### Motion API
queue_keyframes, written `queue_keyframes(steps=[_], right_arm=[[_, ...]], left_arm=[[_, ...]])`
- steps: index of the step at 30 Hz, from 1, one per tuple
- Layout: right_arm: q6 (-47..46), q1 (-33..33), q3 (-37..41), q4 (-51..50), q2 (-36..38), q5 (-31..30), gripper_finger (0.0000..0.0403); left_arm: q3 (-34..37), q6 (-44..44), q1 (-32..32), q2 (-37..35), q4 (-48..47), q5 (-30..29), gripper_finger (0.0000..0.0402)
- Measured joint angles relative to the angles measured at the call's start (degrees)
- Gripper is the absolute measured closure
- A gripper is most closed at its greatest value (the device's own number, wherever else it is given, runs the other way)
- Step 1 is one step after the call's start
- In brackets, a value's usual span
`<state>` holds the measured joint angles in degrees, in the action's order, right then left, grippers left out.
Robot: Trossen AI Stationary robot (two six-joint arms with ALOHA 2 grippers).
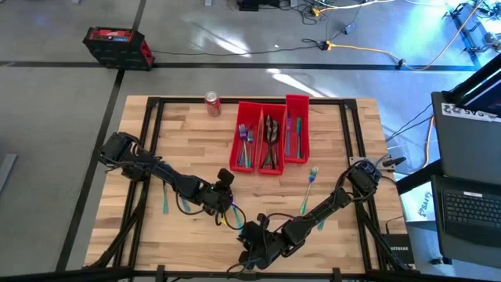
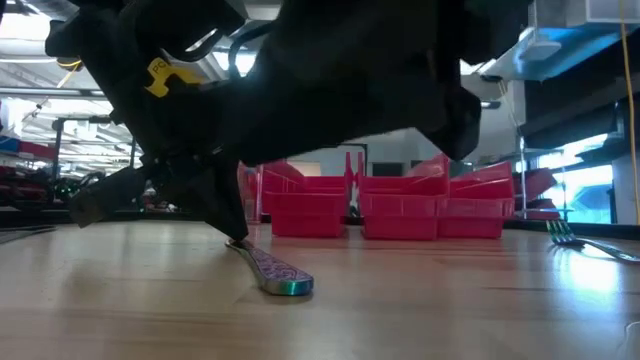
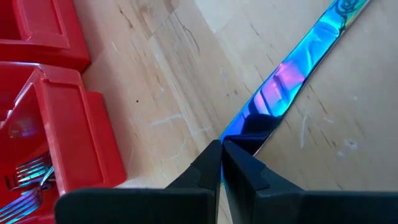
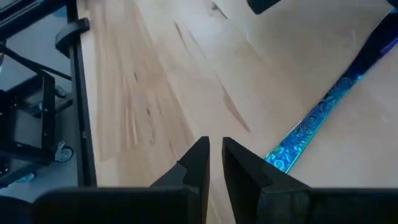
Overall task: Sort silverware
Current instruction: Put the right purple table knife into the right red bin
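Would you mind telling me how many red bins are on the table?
3, side by side at the table's far middle: the left bin, the middle bin and the right bin, set slightly farther back.

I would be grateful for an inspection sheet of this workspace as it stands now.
Surface: wooden table, bare apart from the items below.
Job's things: three red bins already hold silverware; a loose fork lies right of them; more pieces lie at the left.
Clutter: red soda can beside the bins.
Grippers: left tool is shut on an iridescent knife, whose handle end rests on the wood; right tool is near the front edge, almost closed and empty.
Cables: yellow cable on the floor behind the table.
Surroundings: red case on the floor; laptop to the right.
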<state>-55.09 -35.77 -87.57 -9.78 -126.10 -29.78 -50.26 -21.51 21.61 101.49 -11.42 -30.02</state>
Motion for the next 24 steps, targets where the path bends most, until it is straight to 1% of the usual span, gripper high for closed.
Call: queue_keyframes(steps=[4,8,11,17,20,24], right_arm=[[-0.30,0.74,0.37,2.11,-1.72,-0.07,0.0375],[0.00,2.23,0.48,8.00,-4.26,2.47,0.0375],[0.00,2.47,0.46,9.71,-5.22,2.50,0.0375],[-1.10,2.47,0.44,5.51,-5.42,2.37,0.0375],[-3.14,2.47,0.17,0.68,-5.26,3.51,0.0375],[-8.55,2.39,0.04,-6.38,-4.28,3.91,0.0375]], left_arm=[[0.00,-0.27,-0.07,0.00,-0.13,-0.01,0.0402],[0.00,0.29,-0.07,0.00,-0.28,0.08,0.0402],[0.00,0.93,-0.07,0.00,-0.28,0.08,0.0402],[-0.07,1.37,0.09,0.00,-0.83,0.26,0.0402],[-0.09,2.63,0.17,-0.04,-1.80,0.52,0.0402],[-0.15,4.13,0.88,-0.09,-3.06,0.89,0.0402]])
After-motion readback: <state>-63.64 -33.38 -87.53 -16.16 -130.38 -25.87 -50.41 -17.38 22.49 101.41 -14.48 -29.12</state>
